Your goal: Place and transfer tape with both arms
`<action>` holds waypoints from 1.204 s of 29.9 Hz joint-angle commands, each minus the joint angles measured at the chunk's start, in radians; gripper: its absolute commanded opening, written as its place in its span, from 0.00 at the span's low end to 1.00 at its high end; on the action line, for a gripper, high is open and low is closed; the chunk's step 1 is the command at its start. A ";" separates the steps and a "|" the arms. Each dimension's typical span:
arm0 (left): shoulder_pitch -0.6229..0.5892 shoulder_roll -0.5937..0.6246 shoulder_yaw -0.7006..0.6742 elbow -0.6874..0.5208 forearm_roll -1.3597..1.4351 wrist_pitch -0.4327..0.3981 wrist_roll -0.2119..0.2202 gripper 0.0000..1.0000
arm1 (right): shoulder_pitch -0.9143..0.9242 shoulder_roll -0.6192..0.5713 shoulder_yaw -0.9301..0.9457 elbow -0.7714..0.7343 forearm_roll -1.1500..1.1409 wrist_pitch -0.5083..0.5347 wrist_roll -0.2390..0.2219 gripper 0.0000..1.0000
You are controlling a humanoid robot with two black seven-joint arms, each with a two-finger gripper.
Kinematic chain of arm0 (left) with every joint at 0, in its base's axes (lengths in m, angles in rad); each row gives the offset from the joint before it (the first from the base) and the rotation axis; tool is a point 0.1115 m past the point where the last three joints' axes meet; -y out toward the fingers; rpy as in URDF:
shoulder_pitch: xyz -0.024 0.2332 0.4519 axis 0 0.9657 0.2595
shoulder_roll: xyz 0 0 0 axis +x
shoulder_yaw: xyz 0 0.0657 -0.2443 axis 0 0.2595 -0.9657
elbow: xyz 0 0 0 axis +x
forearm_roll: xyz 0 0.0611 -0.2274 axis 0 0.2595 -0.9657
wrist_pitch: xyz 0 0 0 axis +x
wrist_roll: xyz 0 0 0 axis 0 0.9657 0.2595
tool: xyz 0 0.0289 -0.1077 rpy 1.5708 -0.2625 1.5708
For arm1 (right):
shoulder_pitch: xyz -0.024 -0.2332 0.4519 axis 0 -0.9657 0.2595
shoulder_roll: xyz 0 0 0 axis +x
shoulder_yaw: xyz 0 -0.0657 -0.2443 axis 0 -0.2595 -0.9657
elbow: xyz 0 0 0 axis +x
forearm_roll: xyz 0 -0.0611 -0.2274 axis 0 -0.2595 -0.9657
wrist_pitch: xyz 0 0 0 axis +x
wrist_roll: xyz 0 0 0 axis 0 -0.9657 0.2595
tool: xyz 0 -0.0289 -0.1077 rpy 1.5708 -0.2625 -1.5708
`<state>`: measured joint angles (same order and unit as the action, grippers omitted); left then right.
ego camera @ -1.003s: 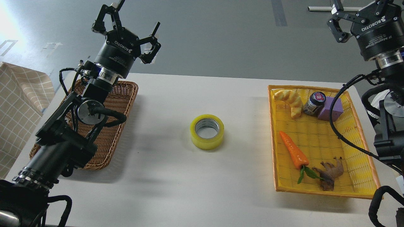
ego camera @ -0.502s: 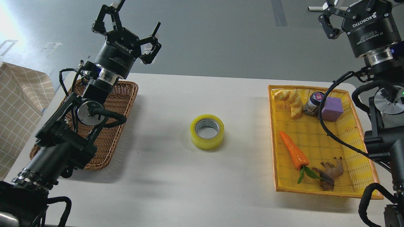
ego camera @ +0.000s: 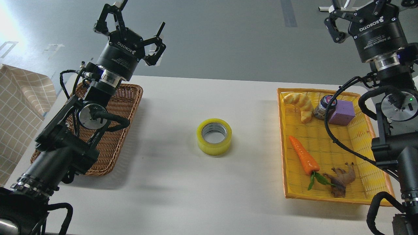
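The tape (ego camera: 214,136), a yellow roll with a grey-white core, lies flat on the white table (ego camera: 196,195) at its middle, with nothing touching it. My left gripper (ego camera: 140,16) is open and empty, raised high above the back end of the brown wicker basket (ego camera: 112,137), far left of the tape. My right gripper (ego camera: 363,8) is raised at the top right above the back of the yellow basket (ego camera: 329,143). Its fingers spread wide and empty, and their tips are cut off by the top edge of the view.
The yellow basket holds a croissant (ego camera: 298,101), a small jar (ego camera: 324,107), a purple foam block (ego camera: 342,113), a carrot (ego camera: 303,158) and a brown root-like piece (ego camera: 343,178). The brown wicker basket sits under my left arm. A checked cloth (ego camera: 19,107) hangs at the left.
My right arm has shifted slightly left, its gripper staying at the top right. My left arm has barely moved. The tape has stayed put.
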<state>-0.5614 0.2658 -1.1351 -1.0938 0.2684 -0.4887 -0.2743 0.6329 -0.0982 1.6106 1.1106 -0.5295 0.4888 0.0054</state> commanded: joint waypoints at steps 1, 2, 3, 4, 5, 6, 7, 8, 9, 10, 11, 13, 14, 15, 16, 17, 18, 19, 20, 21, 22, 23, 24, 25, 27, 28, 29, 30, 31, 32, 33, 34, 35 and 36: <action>0.000 0.000 0.000 0.000 0.000 0.000 0.004 0.98 | -0.001 0.012 0.000 0.000 -0.001 0.000 0.001 1.00; -0.002 0.000 0.000 0.000 0.000 0.000 0.004 0.98 | -0.001 0.012 0.000 0.000 -0.001 0.000 0.001 1.00; -0.002 0.000 0.000 0.002 -0.001 0.000 0.003 0.98 | -0.002 0.012 0.000 0.000 -0.001 0.000 0.002 1.00; -0.002 0.000 -0.002 0.002 -0.001 0.000 0.003 0.98 | -0.002 0.012 0.000 0.000 0.000 0.000 0.002 1.00; -0.002 0.000 0.000 0.000 -0.001 0.000 0.003 0.98 | -0.002 0.012 0.000 0.000 0.000 0.000 0.002 1.00; -0.002 0.000 -0.002 0.002 -0.001 0.000 0.003 0.98 | -0.002 0.012 0.000 0.000 0.000 0.000 0.002 1.00; -0.002 0.000 -0.002 0.002 -0.003 0.000 0.003 0.98 | -0.002 0.012 0.000 -0.002 0.000 0.000 0.002 1.00; -0.002 0.000 -0.002 0.002 -0.003 0.000 0.003 0.98 | -0.004 0.012 0.000 -0.002 -0.001 0.000 0.002 1.00; -0.002 0.000 -0.003 0.002 -0.003 0.000 0.003 0.98 | -0.004 0.014 0.000 0.000 0.000 0.000 0.004 1.00; -0.002 0.000 -0.002 0.002 -0.003 0.000 0.003 0.98 | -0.004 0.014 0.000 0.000 -0.001 0.000 0.004 1.00; -0.002 0.000 -0.003 0.002 -0.003 0.000 0.003 0.98 | -0.007 0.014 0.002 -0.002 -0.001 0.000 0.004 1.00; -0.002 0.000 -0.002 0.002 -0.003 0.000 0.003 0.98 | -0.010 0.014 0.000 0.000 -0.001 0.000 0.004 1.00; -0.002 0.000 -0.002 0.002 -0.003 0.000 0.004 0.98 | -0.010 0.014 0.002 0.000 0.000 0.000 0.004 1.00; -0.003 0.000 -0.002 0.002 -0.001 0.000 0.003 0.98 | -0.010 0.014 0.002 0.000 -0.001 0.000 0.005 1.00; -0.005 0.000 -0.002 0.002 -0.001 0.000 0.003 0.98 | -0.010 0.014 0.002 -0.002 -0.001 0.000 0.005 1.00; -0.008 0.001 -0.002 0.002 -0.001 0.000 0.003 0.98 | -0.010 0.014 0.002 0.000 -0.001 0.000 0.007 1.00; -0.012 0.003 -0.002 0.000 0.000 0.000 0.003 0.98 | -0.009 0.014 0.002 0.000 0.000 0.000 0.007 1.00; -0.012 0.003 0.000 0.002 0.000 0.000 0.004 0.98 | -0.010 0.015 0.002 0.000 -0.001 0.000 0.007 1.00; -0.014 0.012 0.000 0.002 0.000 0.000 0.004 0.98 | -0.009 0.015 0.002 -0.002 0.000 0.000 0.007 1.00; -0.015 0.016 0.000 0.002 0.002 0.000 0.004 0.98 | -0.009 0.015 0.002 0.000 0.000 0.000 0.007 1.00; -0.017 0.022 0.000 0.002 0.002 0.000 0.004 0.98 | -0.009 0.015 0.002 -0.002 -0.001 0.000 0.007 1.00; -0.018 0.038 0.001 0.002 0.003 0.000 0.006 0.98 | -0.009 0.015 0.002 -0.002 0.000 0.000 0.008 1.00; -0.021 0.045 0.003 0.002 0.005 0.000 0.006 0.98 | -0.009 0.015 0.002 -0.003 -0.001 0.000 0.008 1.00; -0.029 0.064 0.018 0.002 0.011 0.000 0.006 0.98 | -0.009 0.015 0.003 -0.006 -0.001 0.000 0.008 1.00; -0.058 0.088 0.076 0.002 0.038 0.000 0.004 0.98 | -0.010 0.015 0.003 -0.005 -0.001 0.000 0.008 1.00; -0.081 0.108 0.116 0.002 0.058 0.000 0.001 0.98 | -0.010 0.015 0.003 -0.006 -0.001 0.000 0.008 1.00; -0.089 0.119 0.132 0.002 0.071 0.000 0.001 0.98 | -0.010 0.015 0.003 -0.008 -0.001 0.000 0.008 1.00; -0.097 0.128 0.147 0.002 0.083 0.000 0.000 0.98 | -0.010 0.015 0.003 -0.008 -0.001 0.000 0.008 1.00; -0.109 0.147 0.165 0.002 0.115 0.000 0.000 0.98 | -0.012 0.015 0.003 -0.006 0.000 0.000 0.008 1.00; -0.120 0.162 0.179 0.002 0.162 0.000 0.000 0.98 | -0.012 0.017 0.003 -0.005 -0.001 0.000 0.008 1.00; -0.126 0.170 0.184 0.002 0.193 0.000 0.000 0.98 | -0.012 0.017 0.002 -0.005 0.000 0.000 0.008 1.00; -0.138 0.180 0.189 0.000 0.266 0.000 -0.002 0.98 | -0.012 0.017 0.002 -0.005 -0.001 0.000 0.008 1.00; -0.146 0.185 0.189 -0.001 0.311 0.000 -0.003 0.98 | -0.012 0.017 0.002 -0.005 0.000 0.000 0.008 1.00; -0.152 0.187 0.189 -0.003 0.354 0.000 -0.003 0.98 | -0.012 0.017 0.002 -0.005 0.000 0.000 0.008 1.00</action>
<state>-0.6916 0.4369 -0.9541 -1.0925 0.4968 -0.4887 -0.2753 0.6216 -0.0815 1.6136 1.1040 -0.5303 0.4887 0.0139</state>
